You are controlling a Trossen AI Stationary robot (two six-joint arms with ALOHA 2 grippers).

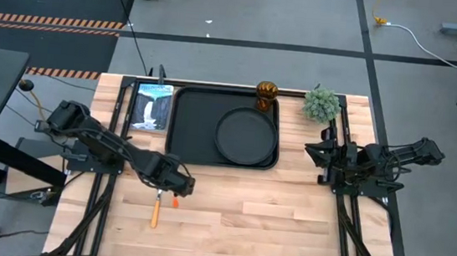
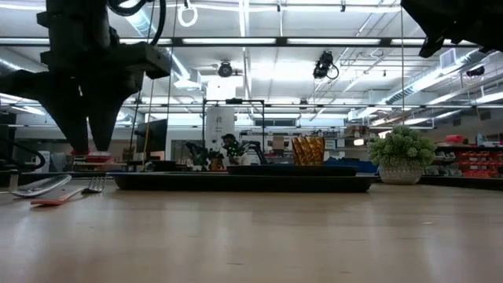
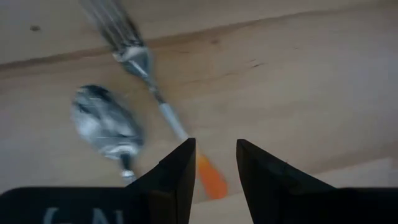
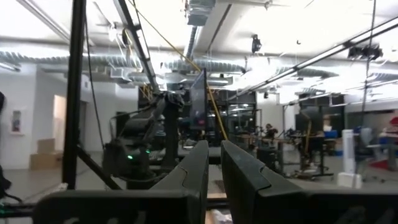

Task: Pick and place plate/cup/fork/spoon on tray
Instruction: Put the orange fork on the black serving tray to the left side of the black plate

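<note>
- The left gripper (image 1: pixel 179 185) is hanging low over the wood table (image 1: pixel 286 226) in the lower-left part of the overhead picture, its fingers (image 3: pixel 177 174) parted by a narrow gap and holding nothing.
- In the left wrist view the fork (image 3: pixel 155 99) is lying flat on the wood, its orange handle end showing in the gap between the fingers, its tines pointing away from the gripper.
- The spoon (image 3: pixel 106 127) is lying just beside the fork, bowl up, not touching it as far as that view shows; from overhead its yellow-orange handle (image 1: pixel 154 212) is sticking out below the gripper toward the table's front edge.
- To the right of the gripper a wide stretch of bare wood is running across the lower middle of the overhead picture.
- The tray (image 1: pixel 191 124) is sitting above the gripper near the table's far edge, close to the cutlery.
- The plate (image 1: pixel 244 135) is resting inside the tray's right half, close to the right lip.
- The cup (image 1: pixel 266 95) is standing at the tray's upper-right corner; whether it is on the lip or just outside cannot be told.
- A potted plant (image 1: pixel 321 104) is standing just right of the tray, and a picture card (image 1: pixel 151 106) is lying along the tray's left edge.
- The right gripper (image 1: pixel 317 151) is waiting at the table's right edge, its fingers (image 4: pixel 196 168) almost closed and gripping nothing.
</note>
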